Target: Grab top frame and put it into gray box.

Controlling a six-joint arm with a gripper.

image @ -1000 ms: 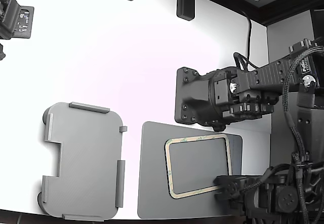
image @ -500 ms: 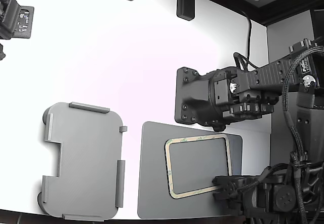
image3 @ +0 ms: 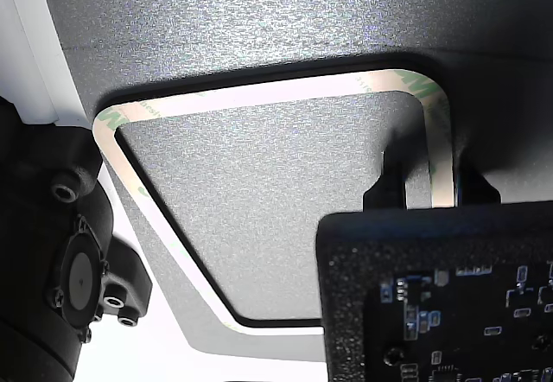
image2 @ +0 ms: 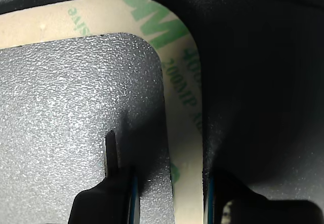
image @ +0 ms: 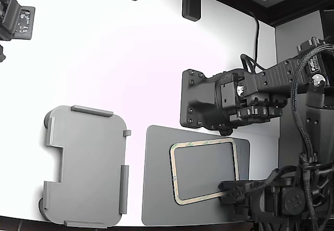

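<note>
The top frame (image: 203, 143) is a thin cream ring with green print, lying flat on the dark gray mat (image: 156, 189) at the exterior view's lower right. My gripper (image: 228, 192) sits low at the frame's near right corner. In the wrist view the gripper (image2: 168, 179) is open, with one finger (image2: 114, 183) inside the ring and the other outside, straddling the frame's strip (image2: 185, 107). The other view shows the same straddle, with the gripper (image3: 429, 187) over the strip (image3: 259, 92). The gray box (image: 86, 165), a light gray tray with edge tabs, lies empty to the mat's left.
My arm's black base with a flat plate (image: 209, 103) sits just beyond the mat's far edge. Black fixtures (image: 190, 1) stand at the table's back, and a black device (image: 15, 19) is at the far left. Cables hang along the exterior view's right edge.
My gripper has settled slightly lower at the frame's corner and the cables on the right have shifted a little. The frame, mat and box have not moved.
</note>
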